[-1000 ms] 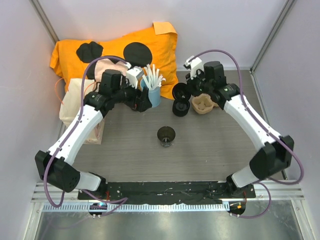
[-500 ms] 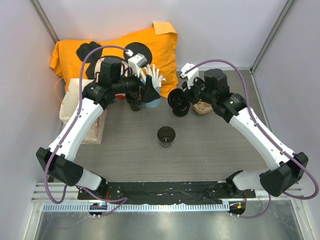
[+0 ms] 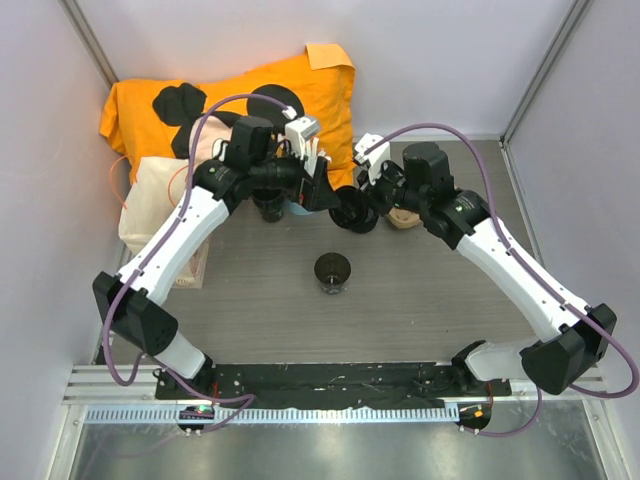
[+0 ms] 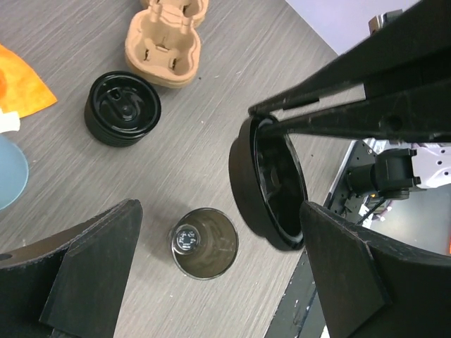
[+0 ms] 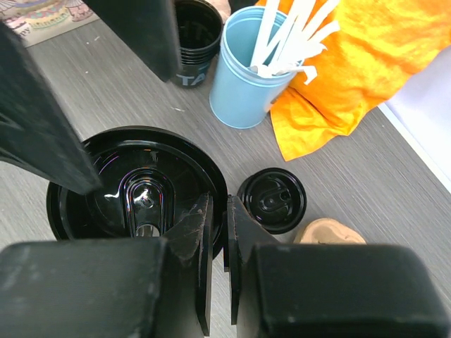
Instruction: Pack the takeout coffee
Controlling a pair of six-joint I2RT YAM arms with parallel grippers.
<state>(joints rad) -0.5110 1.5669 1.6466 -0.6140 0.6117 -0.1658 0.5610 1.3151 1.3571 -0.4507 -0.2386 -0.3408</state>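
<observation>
Takeout coffee point(image 4: 122, 108): small cup with a round black ridged lid carrying a moulded sip detail. The body reads dark, and its translucency can't be confirmed from these angles. It stands upright on the grey table point(image 4: 197, 155) toward the back, just beside the beige cup carrier point(image 4: 165, 39) and not in it. It's near the corner of the orange cloth point(image 5: 366, 63) and the blue cup point(image 5: 243, 77) of white sticks point(image 5: 289, 32). Nothing is gripping it.

Right claw point(image 5: 218, 201): nearly closed, pinching the rim of a loose black lid point(image 5: 137, 193). The lid is off the table and tilted, hollow side toward the left wrist camera. From the right wrist, the coffee sits just right of that lid.

Left claw point(image 4: 218, 211): fully spread, nothing in it, hanging above the table.

Pose:
- The left arm reaches from its near-left base diagonally to the middle back, wrist over the blue cup area.
- The right arm bows out to the right with its forearm angled back-left.
- The two claws are close together, near the blue cup.

Also on the table: an open dark cup point(image 4: 204, 243) with no lid, standing alone mid-table, and a black hollow cup point(image 5: 197, 35) just beside the blue cup.
</observation>
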